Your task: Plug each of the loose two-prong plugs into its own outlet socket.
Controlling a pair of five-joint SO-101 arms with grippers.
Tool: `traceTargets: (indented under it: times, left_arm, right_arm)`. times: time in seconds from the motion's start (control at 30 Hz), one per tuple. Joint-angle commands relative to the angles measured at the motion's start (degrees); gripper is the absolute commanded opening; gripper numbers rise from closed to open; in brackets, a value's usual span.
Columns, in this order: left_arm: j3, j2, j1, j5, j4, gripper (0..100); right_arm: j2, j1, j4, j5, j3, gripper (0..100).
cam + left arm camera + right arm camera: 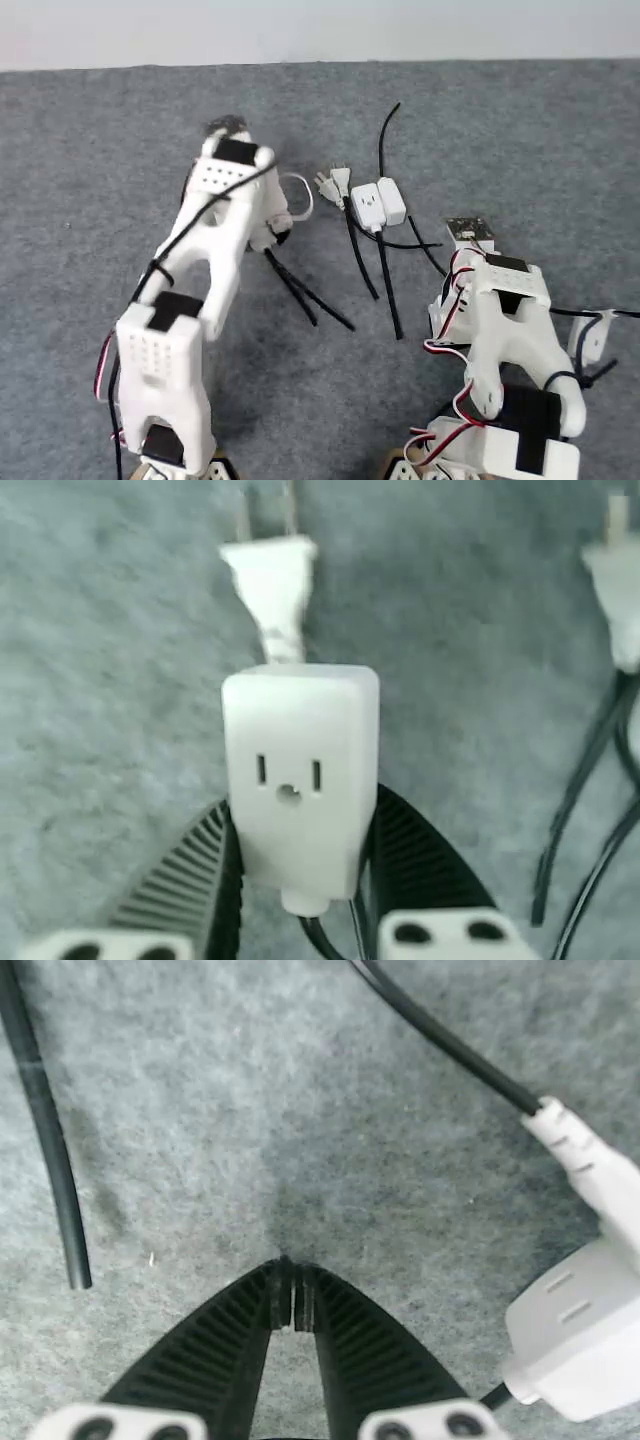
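A socket is held in the left gripper. The jaws are closed against its two sides low on the body, and its slotted face is turned toward the wrist camera. Just beyond it a plug lies on the carpet with its prongs pointed away from the socket; whether the two touch cannot be told. A second plug lies off to one side above black cables. The right gripper is closed on nothing, its tips pressed together over the carpet, with another socket close by. For the step in hand, the held socket is probably best steadied while the right gripper is opened and the plug is taken by its body, not by prongs or cable. The plug would need to be turned round so that the prongs face the slots, lined up squarely, and pushed straight in. Because the socket is gripped low, an off-axis push could tip it, so the force should be kept in line with the jaws.
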Motion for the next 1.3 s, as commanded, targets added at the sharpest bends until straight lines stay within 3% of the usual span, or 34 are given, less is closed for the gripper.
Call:
traceTargets:
  times: [0.0,0.2,0.3,0.57,0.83,1.07,1.27]
  left_arm:
    - [16.66,-11.16,3.43,-3.08,-11.87,1]
    - [39.6,-19.78,6.51,-13.19,-28.75,1]
    - [46.81,-24.53,6.86,-17.14,-32.7,1]
    - [60.18,-36.92,10.64,-23.65,-32.88,4]
    - [61.05,-37.27,7.3,-22.86,-29.1,32]
    - [61.49,-40.18,6.95,-23.3,-28.57,29]
    - [65.1,-52.84,6.95,-24.53,-26.64,28]
  right_arm:
    - [-2.15,-0.66,-0.75,0.79,0.18,0.9]
    - [-2.15,-0.66,-0.75,0.79,0.18,0.9]
    - [-2.15,-0.66,-0.75,0.79,0.18,0.9]
    - [-2.15,-0.66,-0.66,0.7,0.18,0.9]
    - [-2.15,-0.66,-0.66,0.44,0.18,0.9]
    - [-2.15,-0.66,-0.66,0.35,0.18,0.9]
    - [-2.15,-0.66,-0.66,0.53,0.18,0.9]
